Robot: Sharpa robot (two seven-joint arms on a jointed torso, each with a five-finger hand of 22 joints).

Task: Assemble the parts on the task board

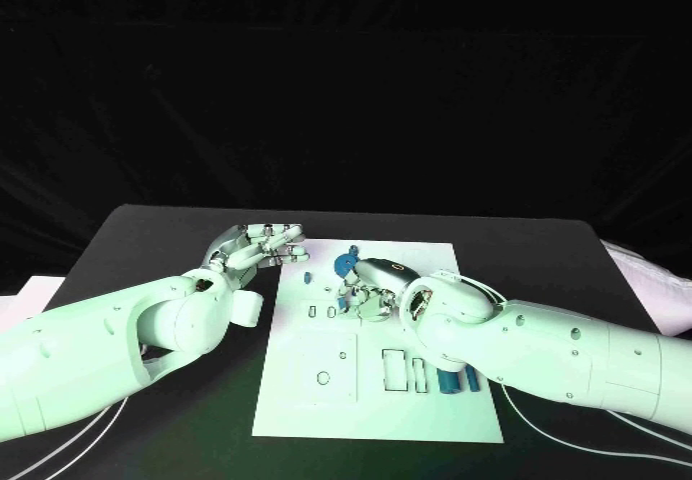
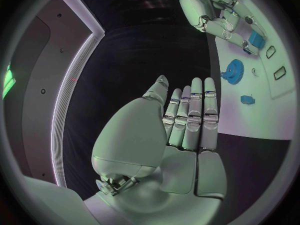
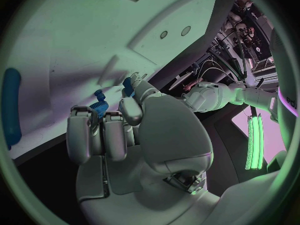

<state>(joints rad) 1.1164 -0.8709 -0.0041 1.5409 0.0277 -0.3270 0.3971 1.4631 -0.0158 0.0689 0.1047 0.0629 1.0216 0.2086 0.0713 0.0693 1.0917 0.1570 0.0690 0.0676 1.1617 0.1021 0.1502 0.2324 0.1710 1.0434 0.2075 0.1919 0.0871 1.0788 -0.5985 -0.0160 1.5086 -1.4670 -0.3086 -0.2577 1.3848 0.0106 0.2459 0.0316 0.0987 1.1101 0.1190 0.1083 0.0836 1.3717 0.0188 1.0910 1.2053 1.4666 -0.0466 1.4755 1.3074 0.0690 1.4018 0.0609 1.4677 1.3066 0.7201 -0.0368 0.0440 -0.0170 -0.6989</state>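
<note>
R robot hand [image 1: 372,292] grips blue part [image 3: 99,106] mid task board [image 1: 378,405]; part's axis unclear. L robot hand [image 1: 260,247] released, off board's left edge.

The table [image 1: 159,235] is black; the task board [image 1: 378,405] on it is white, marked with thin dark outlines of slots; the parts are blue — a toothed gear [image 2: 234,71], a small block [image 2: 247,100] and a squarish piece [image 2: 256,39] in the left wrist view, and a long rounded bar [image 3: 10,107] in the right wrist view; both hands — left hand [image 1: 260,246], right hand [image 1: 375,287] — are silver, on white arms.
</note>
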